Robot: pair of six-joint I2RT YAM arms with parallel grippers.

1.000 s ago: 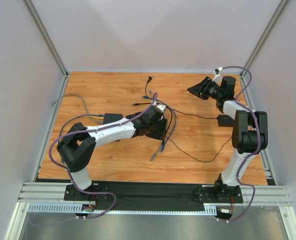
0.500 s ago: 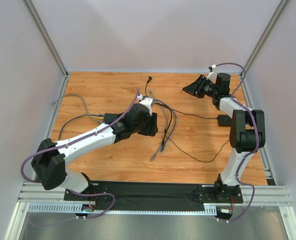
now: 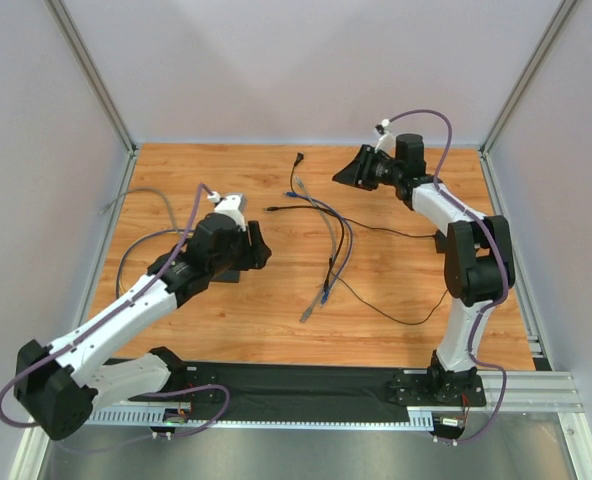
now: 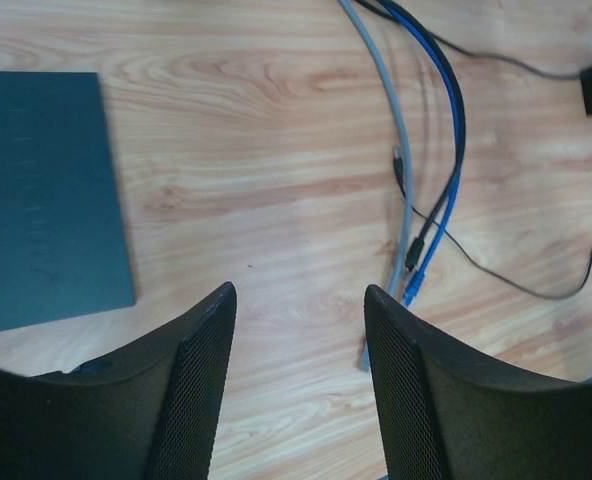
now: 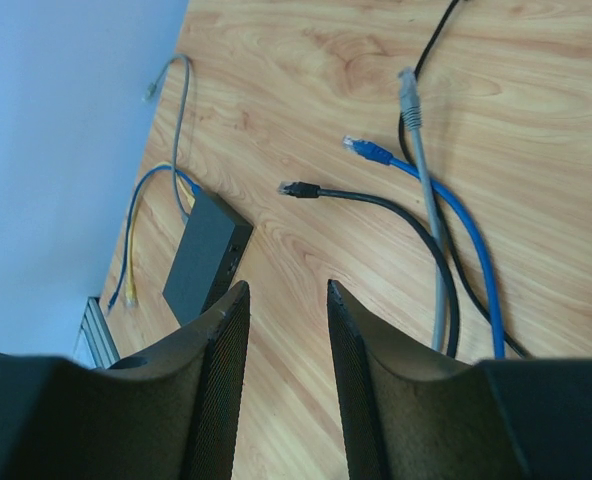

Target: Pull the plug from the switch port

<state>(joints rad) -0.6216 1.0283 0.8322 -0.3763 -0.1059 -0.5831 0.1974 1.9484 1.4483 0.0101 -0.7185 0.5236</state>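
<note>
Pulling back toward its base, the left gripper [image 4: 298,295] has left the loose cable bundle and now hangs with jaws spread and nothing between them, the switch [image 4: 46,200] lying flat just beside it, untouched. Beyond, the blue cable [image 5: 456,215], grey cable [image 5: 426,180] and black cable [image 5: 396,210] lie with free ends, well apart from the box, while a yellow lead [image 5: 131,262] seems to reach the switch port [image 5: 198,195] edge, so a pull probably remains. Farthest out, the right gripper [image 5: 286,288] has swung left toward those cables, jaws likewise parted and empty.
</note>
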